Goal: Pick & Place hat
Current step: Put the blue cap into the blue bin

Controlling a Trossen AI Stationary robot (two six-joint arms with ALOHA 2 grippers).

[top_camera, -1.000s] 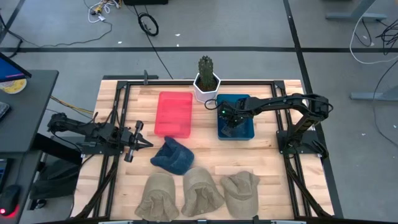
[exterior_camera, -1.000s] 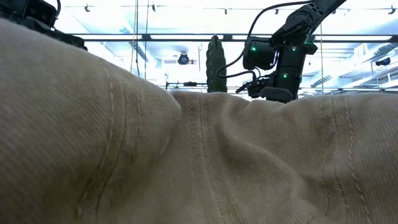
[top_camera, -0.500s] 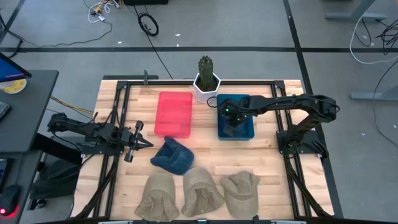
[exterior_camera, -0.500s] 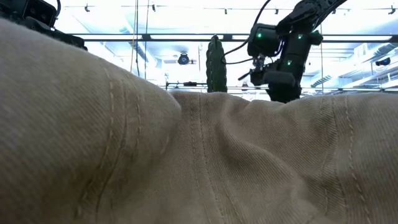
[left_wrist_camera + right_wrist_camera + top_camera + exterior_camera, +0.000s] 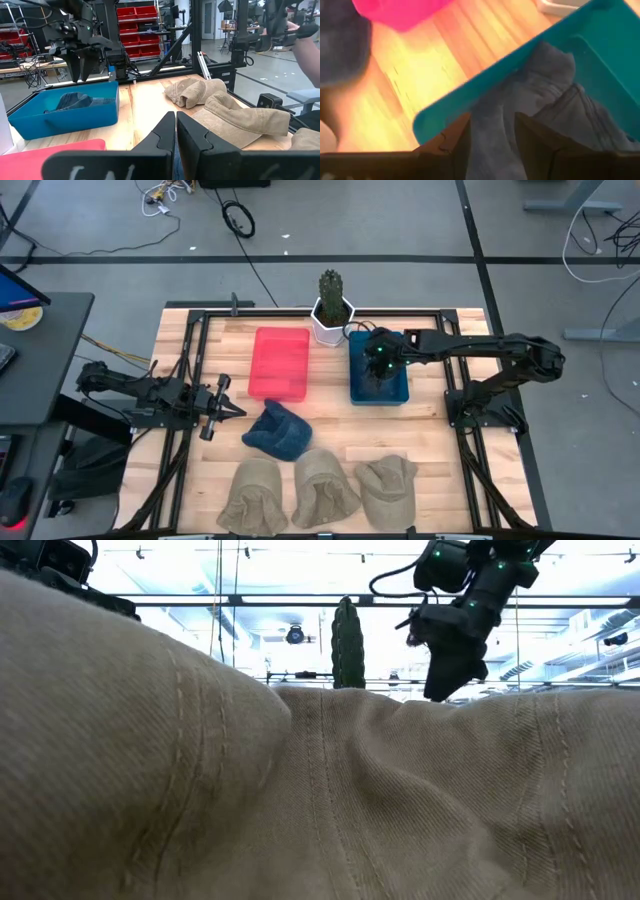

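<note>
The left gripper [image 5: 222, 402] rests at the table's 9 o'clock edge, its 2 fingers [image 5: 165, 131] pressed together with nothing between them. Just past it, toward the table's centre, lies a blue denim hat [image 5: 277, 430]. Along the 6 o'clock edge sit 3 tan hats [image 5: 322, 485] in a row; the one nearest the low camera fills over half of the low view, hiding the table [image 5: 430, 442] and the bins from that side.

At about 11 o'clock from the centre lies a pink bin [image 5: 279, 363]. At 12 o'clock stands a cactus [image 5: 331, 288] in a white pot [image 5: 331, 323]; in the low view only the cactus top [image 5: 347, 643] rises above the tan cloth.

At about 1 o'clock is a blue bin [image 5: 398, 387], with a second blue denim hat [image 5: 72, 101] lying inside it. From above, that hat is largely covered by the right gripper [image 5: 378, 375], which hangs over the bin. In the left wrist view this gripper [image 5: 81, 67] is clear of the hat. Its fingers [image 5: 535, 132] stand apart, with the denim seen between them, but the right wrist view is blurred.

A person's arm [image 5: 307, 47] is cut off by the edge of the left wrist view.
</note>
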